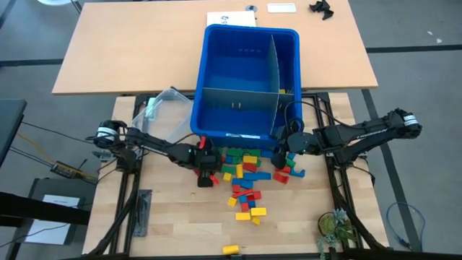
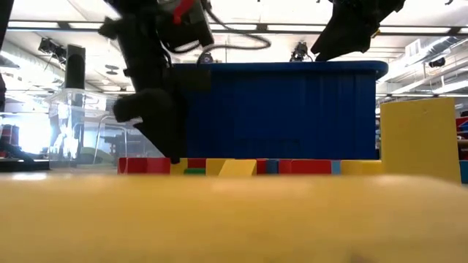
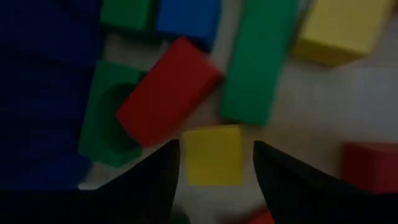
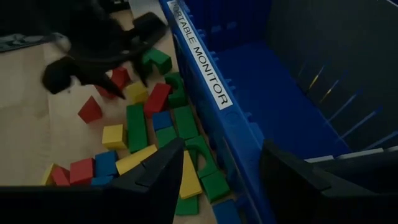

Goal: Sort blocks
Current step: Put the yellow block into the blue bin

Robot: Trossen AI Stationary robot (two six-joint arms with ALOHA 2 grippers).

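Blocks (image 1: 245,180): a loose scatter of red, yellow, blue and green bricks on the wooden table (image 1: 173,224), lying just in front of the blue bin (image 1: 249,43); one yellow brick (image 1: 231,249) lies apart near the table's front edge.
Left gripper (image 1: 209,167): lowered at the left edge of the scatter, close to the bin's front wall. Fingers stand apart with nothing clamped between them.
Block at left gripper: in the left wrist view a small yellow block (image 3: 212,154) lies on the table in the gap between the two finger tips; contact with either finger cannot be confirmed.
Neighbouring blocks: a red block (image 3: 168,99) lies tilted over a green one (image 3: 109,121) just beyond the yellow block; a long green block (image 3: 255,62) lies beside it.
Right gripper (image 1: 286,148): raised at the bin's front right corner, above the right end of the scatter. Fingers parted, nothing held.
Blocks relative to right gripper: in the right wrist view the pile lies below and beyond the fingers, beside the bin's labelled wall.
Clear tub (image 1: 162,112): on the table left of the bin.
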